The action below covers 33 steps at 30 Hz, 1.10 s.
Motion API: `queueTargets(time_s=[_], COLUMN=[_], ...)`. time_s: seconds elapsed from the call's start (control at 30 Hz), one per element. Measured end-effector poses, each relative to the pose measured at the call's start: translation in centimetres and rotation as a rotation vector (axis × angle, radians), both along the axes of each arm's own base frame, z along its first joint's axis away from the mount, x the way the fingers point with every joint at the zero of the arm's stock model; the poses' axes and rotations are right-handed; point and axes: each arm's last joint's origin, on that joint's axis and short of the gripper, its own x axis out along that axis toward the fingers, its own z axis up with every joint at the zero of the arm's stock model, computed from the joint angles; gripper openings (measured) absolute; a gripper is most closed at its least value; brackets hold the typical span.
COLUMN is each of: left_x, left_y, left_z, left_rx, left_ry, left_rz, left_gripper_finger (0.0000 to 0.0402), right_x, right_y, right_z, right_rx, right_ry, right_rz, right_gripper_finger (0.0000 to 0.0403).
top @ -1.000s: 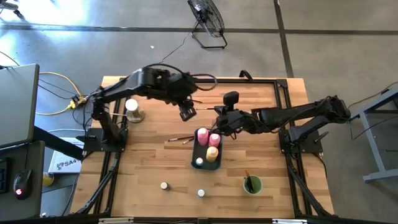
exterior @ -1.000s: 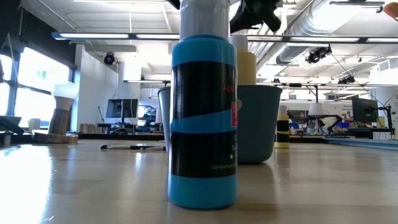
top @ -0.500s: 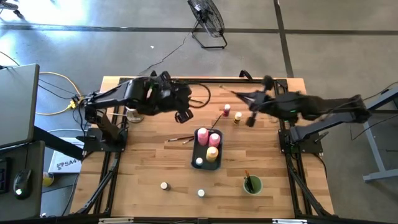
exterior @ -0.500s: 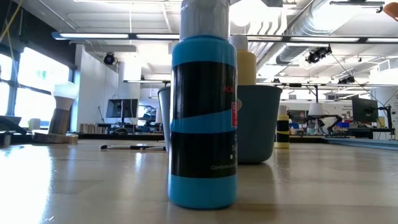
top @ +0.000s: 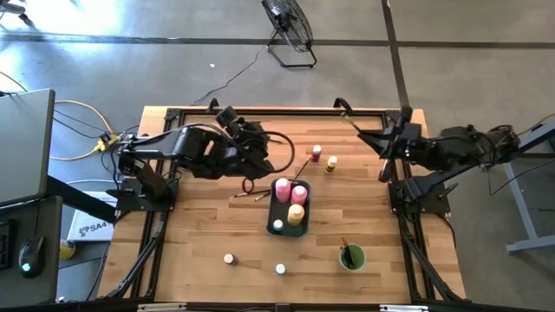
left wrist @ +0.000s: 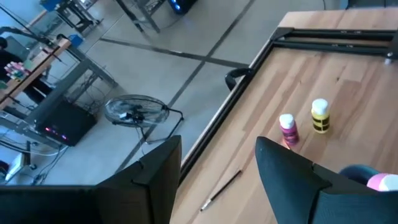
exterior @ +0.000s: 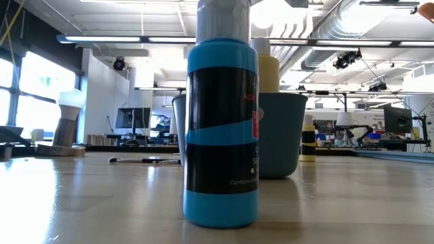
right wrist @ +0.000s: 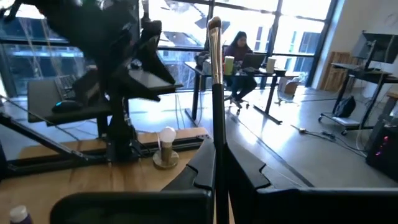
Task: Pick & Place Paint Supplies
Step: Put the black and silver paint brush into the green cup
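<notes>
My right gripper (top: 387,144) is up at the table's far right corner, shut on a thin paintbrush (right wrist: 216,93). My left gripper (top: 257,166) hovers open high up, behind and a little left of the blue-grey tray (top: 279,215), nothing between its fingers (left wrist: 155,177). In the tray stand two pink bottles (top: 282,187), a yellow bottle (top: 296,213) and a small jar (top: 277,225). A small pink bottle (top: 316,153) and a small yellow one (top: 331,164) stand upright on the wood. Two brushes (top: 252,193) lie flat left of the tray, another (top: 303,165) lies behind it. My right gripper pinches the paintbrush's handle (right wrist: 217,163) between its two fingers. The brush sticks out past the fingertips, its free end (right wrist: 214,26) ahead of them. It is lifted clear of the table.
A green cup (top: 351,257) with a brush in it stands near the front right. Two pale-capped containers (top: 229,258) (top: 280,269) stand near the front edge; the low view has a blue bottle (exterior: 220,129) close up. A pale object (right wrist: 166,146) stands at the far left.
My right gripper has drawn back from beside the tray toward the table's right edge and upward, rolling its wrist, shut on the brush throughout. My left arm has risen a little and its gripper has turned, staying open.
</notes>
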Motion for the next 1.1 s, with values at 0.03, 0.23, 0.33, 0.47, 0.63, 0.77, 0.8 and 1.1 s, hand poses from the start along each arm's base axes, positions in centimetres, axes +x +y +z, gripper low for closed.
queueTargets(time_s=[0.03,0.23,0.33,0.47,0.63,0.77,0.8,1.1], left_x=[0.2,1.4,1.9,2.8,3.7,3.8,3.7,2.0], left_y=[0.0,-0.5,-0.8,-1.3,-1.3,-1.0,-0.9,-0.7], left_z=[-0.1,-0.6,-1.0,-1.6,-2.1,-2.3,-2.1,1.1], left_rx=[0.001,-0.089,-0.141,-0.225,-0.166,-0.177,-0.191,-0.125], left_ry=[-0.003,-0.006,0.02,0.046,0.12,0.183,0.187,0.078], left_rz=[0.001,-0.09,-0.157,-0.251,-0.331,-0.434,-0.471,-0.713], left_gripper_finger=[0.02,0.02,0.02,0.02,0.02,0.02,0.02,0.02], right_x=[-0.2,-0.3,-0.3,-0.2,-0.2,-0.2,-0.2,-0.1], right_y=[0.1,0.5,0.5,0.6,0.6,0.6,0.6,0.7], right_z=[0.1,0.0,0.0,0.0,0.0,0.0,0.0,0.0], right_rx=[0.001,-0.007,-0.007,-0.01,-0.013,-0.011,-0.01,0.012], right_ry=[-0.005,0.0,-0.003,0.002,0.004,0.004,0.004,-0.009], right_rz=[-0.007,-0.035,-0.039,-0.041,-0.04,-0.04,-0.04,-0.022], right_gripper_finger=[0.001,0.001,0.0011,0.0011,0.0011,0.0011,0.0011,0.0011])
